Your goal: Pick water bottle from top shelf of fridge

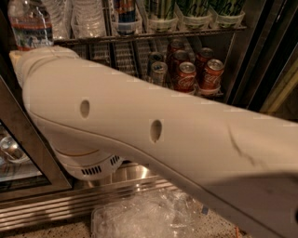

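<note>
fingers: cannot tell if open or closed; none of them shows in the one camera view.
gripper: not visible; the arm leads to the upper left and nothing past its end can be seen.
arm: cream shell that runs from lower right to upper left across most of the view; two oval holes in its side, and a dark scuff line nearer the right.
water bottle: upright, seen against the far left of the top shelf; clear body, paper label banded blue, white and red; its cap is cut off by the upper edge.
arm end: rounded pale tip at upper left, directly under the water bottle's label and covering its base; whether they touch cannot be judged.
joint housing: round, with vent slots, hanging under the arm at lower left.
top shelf: grey wire rack with clear lane trays along the front edge.
clear bottles: just right of the water bottle, on the top shelf.
green-printed containers: standing in the trays on the right half of the top shelf.
red soda cans: upright in a group on the rack below; a silver can is just to their left.
fridge: louvred steel base at lower left, dark door frame at right.
plastic bag: clear and crumpled, on the speckled floor in front of the fridge base.
</note>
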Controlling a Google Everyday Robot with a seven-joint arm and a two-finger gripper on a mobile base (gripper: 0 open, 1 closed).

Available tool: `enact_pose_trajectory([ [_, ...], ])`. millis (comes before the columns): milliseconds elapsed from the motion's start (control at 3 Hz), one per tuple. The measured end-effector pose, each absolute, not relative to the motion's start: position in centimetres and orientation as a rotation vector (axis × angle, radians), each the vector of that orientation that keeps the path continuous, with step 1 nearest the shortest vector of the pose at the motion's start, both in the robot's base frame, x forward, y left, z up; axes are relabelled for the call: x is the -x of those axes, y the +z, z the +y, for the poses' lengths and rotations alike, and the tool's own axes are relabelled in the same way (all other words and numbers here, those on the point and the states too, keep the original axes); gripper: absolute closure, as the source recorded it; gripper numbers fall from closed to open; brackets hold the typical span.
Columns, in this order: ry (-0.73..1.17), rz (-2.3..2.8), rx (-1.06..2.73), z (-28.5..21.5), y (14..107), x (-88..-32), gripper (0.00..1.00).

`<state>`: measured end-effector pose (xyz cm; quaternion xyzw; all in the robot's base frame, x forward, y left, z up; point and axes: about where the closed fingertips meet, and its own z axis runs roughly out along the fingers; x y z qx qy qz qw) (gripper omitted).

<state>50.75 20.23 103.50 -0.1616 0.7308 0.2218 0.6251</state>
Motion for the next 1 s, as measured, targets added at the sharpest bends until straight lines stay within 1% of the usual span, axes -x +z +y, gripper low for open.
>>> enact_pose_trajectory([
  [667,0.572,1.779,0.235,19.1,99.3,-48.2,1.0],
  [1000,0.572,1.779,0.235,19.1,99.3,-48.2,1.0],
])
